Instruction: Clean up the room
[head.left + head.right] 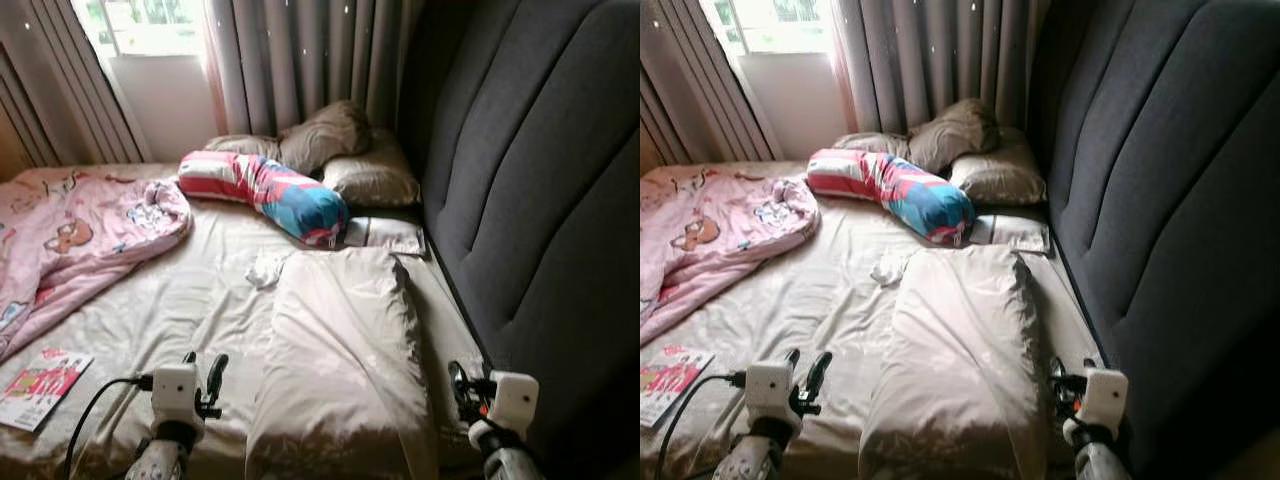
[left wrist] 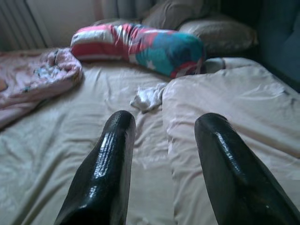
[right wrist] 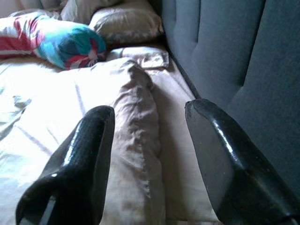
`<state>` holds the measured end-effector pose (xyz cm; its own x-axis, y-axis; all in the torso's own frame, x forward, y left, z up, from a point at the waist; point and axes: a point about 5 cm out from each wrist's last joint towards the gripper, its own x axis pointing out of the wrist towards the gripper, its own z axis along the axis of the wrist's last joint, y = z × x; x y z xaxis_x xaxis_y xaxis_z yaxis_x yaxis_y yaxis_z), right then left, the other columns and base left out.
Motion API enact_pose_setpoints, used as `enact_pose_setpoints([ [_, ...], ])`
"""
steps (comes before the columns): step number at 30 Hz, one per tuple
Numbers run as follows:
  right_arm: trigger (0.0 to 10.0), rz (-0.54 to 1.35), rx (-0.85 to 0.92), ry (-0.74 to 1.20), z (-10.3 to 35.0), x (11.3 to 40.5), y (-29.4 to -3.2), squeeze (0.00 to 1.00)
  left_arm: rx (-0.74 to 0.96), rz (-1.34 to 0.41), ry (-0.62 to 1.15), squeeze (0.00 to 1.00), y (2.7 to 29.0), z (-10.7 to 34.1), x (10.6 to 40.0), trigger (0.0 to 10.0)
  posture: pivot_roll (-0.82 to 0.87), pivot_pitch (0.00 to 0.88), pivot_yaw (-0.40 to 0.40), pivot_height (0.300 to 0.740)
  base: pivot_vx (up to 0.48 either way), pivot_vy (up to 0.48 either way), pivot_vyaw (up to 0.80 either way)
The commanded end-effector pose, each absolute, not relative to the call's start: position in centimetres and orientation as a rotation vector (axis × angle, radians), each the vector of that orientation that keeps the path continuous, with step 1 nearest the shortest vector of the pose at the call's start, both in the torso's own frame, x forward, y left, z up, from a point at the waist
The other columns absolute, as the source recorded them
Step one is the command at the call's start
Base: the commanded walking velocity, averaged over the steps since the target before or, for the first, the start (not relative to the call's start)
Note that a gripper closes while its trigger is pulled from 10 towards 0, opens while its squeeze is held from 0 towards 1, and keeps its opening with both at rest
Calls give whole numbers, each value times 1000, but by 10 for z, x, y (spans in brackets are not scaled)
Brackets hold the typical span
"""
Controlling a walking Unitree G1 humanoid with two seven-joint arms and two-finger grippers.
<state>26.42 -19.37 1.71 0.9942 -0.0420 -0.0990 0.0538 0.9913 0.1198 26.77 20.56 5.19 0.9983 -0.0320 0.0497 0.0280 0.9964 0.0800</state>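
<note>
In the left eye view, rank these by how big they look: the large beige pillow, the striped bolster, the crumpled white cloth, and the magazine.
1. Large beige pillow, though nearness to the camera enlarges it.
2. Striped bolster.
3. Magazine, partly cut off by the frame.
4. Crumpled white cloth.

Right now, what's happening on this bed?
The robot faces an unmade bed and holds nothing. Its left hand and right hand are both open, low on either side of a big beige pillow. A pink blanket is bunched at the left, a colourful bolster lies by the far pillows, and a magazine sits near the left edge.
</note>
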Motion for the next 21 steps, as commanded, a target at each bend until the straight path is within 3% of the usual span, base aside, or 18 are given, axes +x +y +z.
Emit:
enact_pose_setpoints([
  [1, 10000, -24, 120, 82, 19, 264, -188, 0, 68, -48, -49, 0, 202, 55, 269, 10000, -72, 4, 3, 740, 0, 0, 0],
  [12, 10000, -3, 112, 42, 34, 279, -179, 0, 51, -102, -44, 0, 194, 67, 288, 10000, -76, 2, 25, 740, 0, 0, 0],
  [21, 10000, -2, 77, 31, 43, 286, -189, 0, 26, -110, -44, 0, 182, 71, 300, 10000, -123, 0, 18, 740, 0, 0, 0],
])
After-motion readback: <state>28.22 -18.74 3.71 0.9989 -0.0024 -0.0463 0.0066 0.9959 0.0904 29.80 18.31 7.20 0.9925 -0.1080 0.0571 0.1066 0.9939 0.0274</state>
